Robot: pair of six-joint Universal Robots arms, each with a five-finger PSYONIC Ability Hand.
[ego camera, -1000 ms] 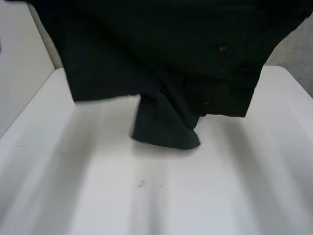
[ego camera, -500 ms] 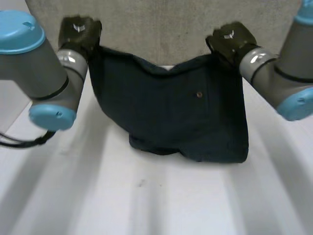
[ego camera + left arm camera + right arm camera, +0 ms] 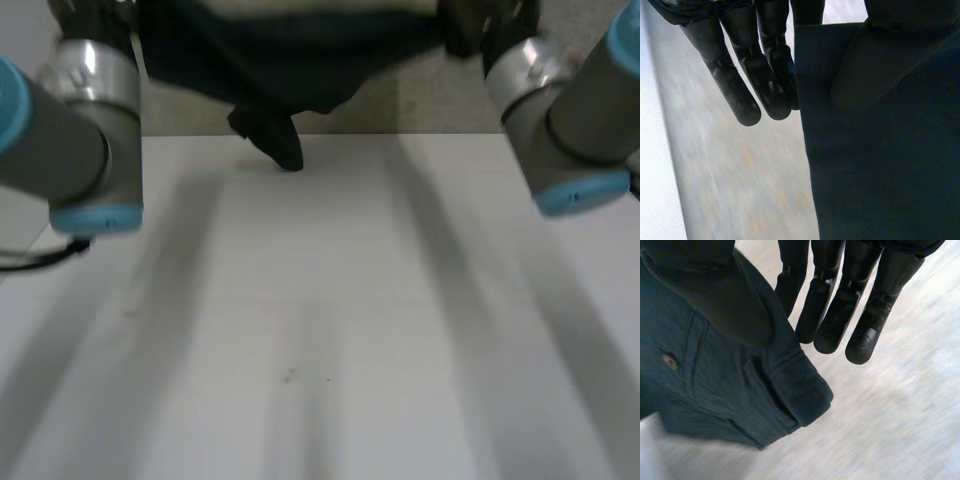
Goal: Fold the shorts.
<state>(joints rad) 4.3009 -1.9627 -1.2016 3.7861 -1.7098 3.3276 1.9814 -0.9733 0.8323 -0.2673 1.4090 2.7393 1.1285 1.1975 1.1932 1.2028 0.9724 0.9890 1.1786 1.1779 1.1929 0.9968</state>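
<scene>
Left hand (image 3: 760, 65) and right hand (image 3: 860, 265) each pinch a shorts (image 3: 290, 60) corner, thumb against straight fingers (image 3: 832, 330), rest dangling over the bench (image 3: 320, 320).

Item: my left hand (image 3: 747, 60), black, fingers (image 3: 732, 90) straight and close together.
Item: shorts (image 3: 880, 160), dark navy, hanging beside those fingers, their straight edge touching the nearest one.
Item: my thumb (image 3: 865, 70), laid flat on the cloth's face near that edge, pinching it against the fingers.
Behind: a mottled grey surface (image 3: 740, 175).
</scene>
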